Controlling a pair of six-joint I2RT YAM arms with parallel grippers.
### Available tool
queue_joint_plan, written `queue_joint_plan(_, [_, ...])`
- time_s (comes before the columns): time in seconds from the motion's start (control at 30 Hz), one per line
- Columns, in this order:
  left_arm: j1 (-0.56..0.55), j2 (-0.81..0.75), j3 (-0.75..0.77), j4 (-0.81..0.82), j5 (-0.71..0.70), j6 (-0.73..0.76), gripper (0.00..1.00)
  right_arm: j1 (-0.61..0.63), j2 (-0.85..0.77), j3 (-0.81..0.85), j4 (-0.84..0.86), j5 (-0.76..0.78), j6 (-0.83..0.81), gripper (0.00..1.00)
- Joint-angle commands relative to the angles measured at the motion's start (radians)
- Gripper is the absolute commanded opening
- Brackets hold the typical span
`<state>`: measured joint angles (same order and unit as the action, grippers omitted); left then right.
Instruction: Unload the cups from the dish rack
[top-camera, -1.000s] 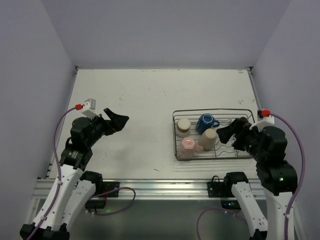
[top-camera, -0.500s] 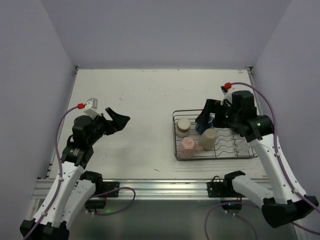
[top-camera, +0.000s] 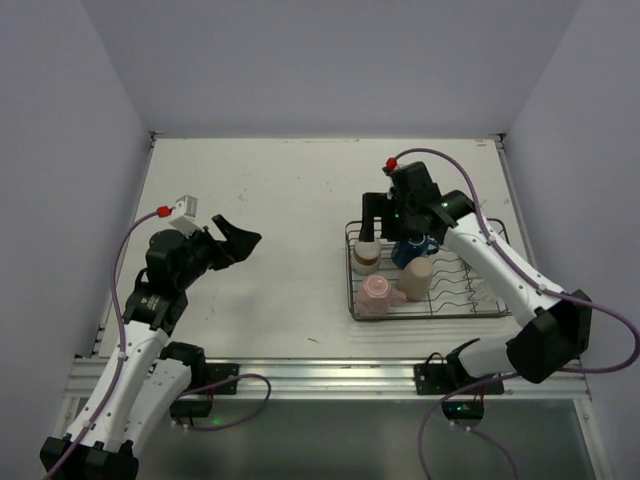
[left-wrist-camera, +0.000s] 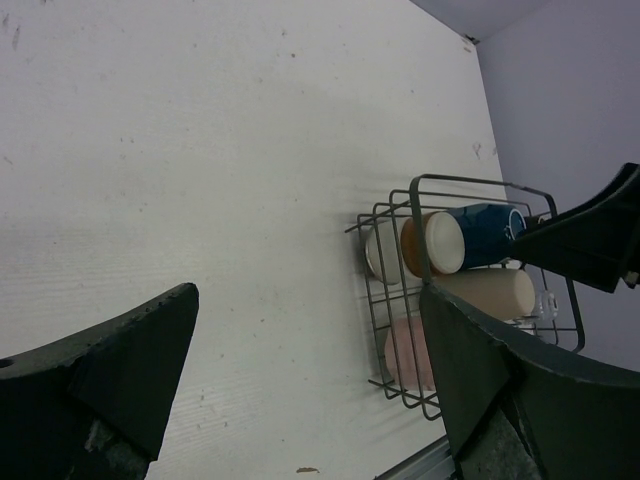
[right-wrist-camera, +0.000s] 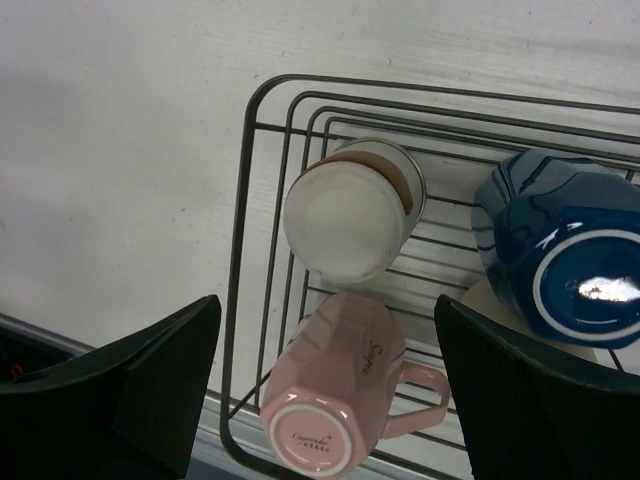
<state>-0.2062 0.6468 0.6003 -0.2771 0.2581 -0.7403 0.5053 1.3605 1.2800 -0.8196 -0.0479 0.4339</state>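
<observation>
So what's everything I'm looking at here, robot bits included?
cream mug with brown band: one, cream, rack's far-left corner
blue mug: one, blue, in rack, right of the cream mug
beige mug: one, beige, in rack, near side
pink mug: one, pink, rack's near-left corner, upside down
dish rack: one, dark wire, table's right half
table: one, white
left claw: one, black, open, over bare table
right claw: one, black, open, above the rack's left end
</observation>
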Motion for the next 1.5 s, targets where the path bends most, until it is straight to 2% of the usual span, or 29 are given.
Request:
queue_joint_plan(0.0, [-0.006, 0.001, 0.019, 0.026, 0.036, 0.007, 0.96, 0.018, 0.060, 0.057, 0.034, 0.095, 0.008, 0.89])
queue_joint_plan(0.53, [-0.006, 0.007, 0.015, 0.027, 0.044, 0.009, 0.96, 0.065, 0.264, 0.104, 0.079, 0.154, -0.003, 0.89])
queue_joint_plan(1.3, [-0.006, 0.020, -0.002, 0.038, 0.052, 0.013, 0.96, 0.122, 0.258, -0.005, 0.114, 0.224, 0.048, 0.87])
queue_joint_plan(1.47, [-0.006, 0.020, -0.002, 0.038, 0.053, 0.013, 0.96, 0.122, 0.281, -0.005, 0.106, 0.253, 0.051, 0.84])
